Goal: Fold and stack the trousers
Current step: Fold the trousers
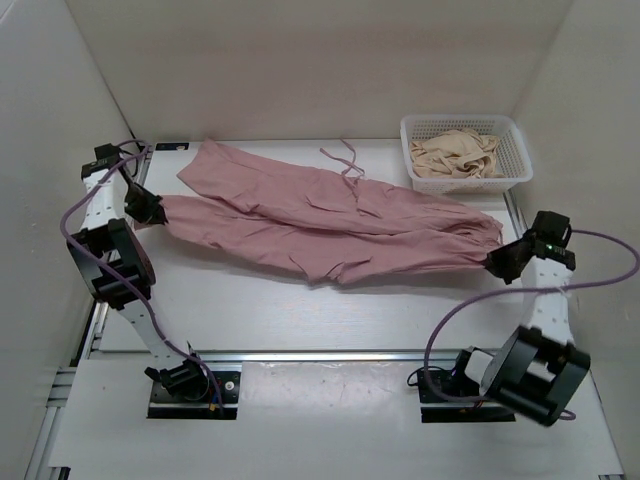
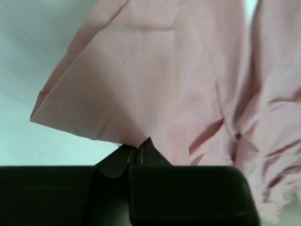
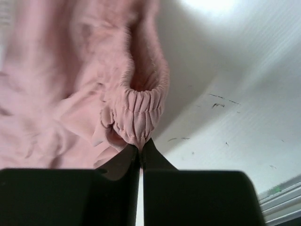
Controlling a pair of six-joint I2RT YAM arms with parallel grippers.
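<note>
While clamped on long pink fabric trousers [image 1: 330, 225] at left gripper [image 2: 139, 149] and right gripper [image 3: 141, 149], start first fold: raise both ends evenly.

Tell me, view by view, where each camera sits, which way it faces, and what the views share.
Top: above and behind the arms, looking down at table, trousers and basket; both arms show.
Left wrist: on the left arm, facing along the left claw, shut on a leg end.
Right wrist: on the right arm, facing along the right claw, shut on an elastic edge.
Shared: all three show the trousers.
</note>
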